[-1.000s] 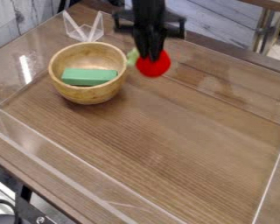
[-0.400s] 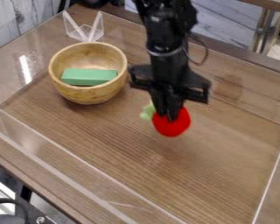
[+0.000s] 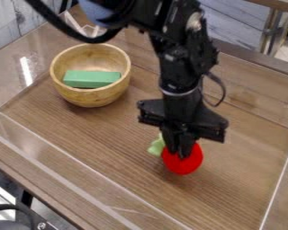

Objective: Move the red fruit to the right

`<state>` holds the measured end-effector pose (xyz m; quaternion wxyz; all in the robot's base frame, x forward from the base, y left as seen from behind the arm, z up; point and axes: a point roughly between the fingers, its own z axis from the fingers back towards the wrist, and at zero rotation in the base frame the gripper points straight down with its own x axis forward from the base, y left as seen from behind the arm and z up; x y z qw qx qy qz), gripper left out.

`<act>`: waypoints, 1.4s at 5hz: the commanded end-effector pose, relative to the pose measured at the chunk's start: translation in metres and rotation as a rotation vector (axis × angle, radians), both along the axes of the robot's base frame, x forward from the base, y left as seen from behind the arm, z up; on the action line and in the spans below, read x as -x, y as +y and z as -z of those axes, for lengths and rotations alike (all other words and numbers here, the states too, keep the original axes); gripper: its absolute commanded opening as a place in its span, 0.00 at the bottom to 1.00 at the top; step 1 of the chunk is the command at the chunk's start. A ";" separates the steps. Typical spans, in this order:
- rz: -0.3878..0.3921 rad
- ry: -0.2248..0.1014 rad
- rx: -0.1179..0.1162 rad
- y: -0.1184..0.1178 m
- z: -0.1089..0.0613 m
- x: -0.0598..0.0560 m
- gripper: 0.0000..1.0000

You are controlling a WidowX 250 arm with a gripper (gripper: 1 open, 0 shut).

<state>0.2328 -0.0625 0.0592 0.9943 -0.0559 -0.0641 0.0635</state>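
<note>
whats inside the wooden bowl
A green rectangular block lies inside the wooden bowl, resting flat across the middle. Bare wood shows around it. Whatever sits under the block is covered, so I cannot tell if anything else is there.

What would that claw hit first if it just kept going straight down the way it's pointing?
The gripper points straight down with its jaws shut on the red fruit, so the fruit itself would press onto the wooden table directly below. Nothing else sits under it; how much gap remains is hard to judge.
</note>
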 end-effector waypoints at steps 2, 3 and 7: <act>0.093 0.004 0.009 0.001 0.013 0.006 1.00; 0.102 0.021 0.014 0.001 0.021 0.011 1.00; 0.095 0.043 0.045 -0.012 0.001 0.025 1.00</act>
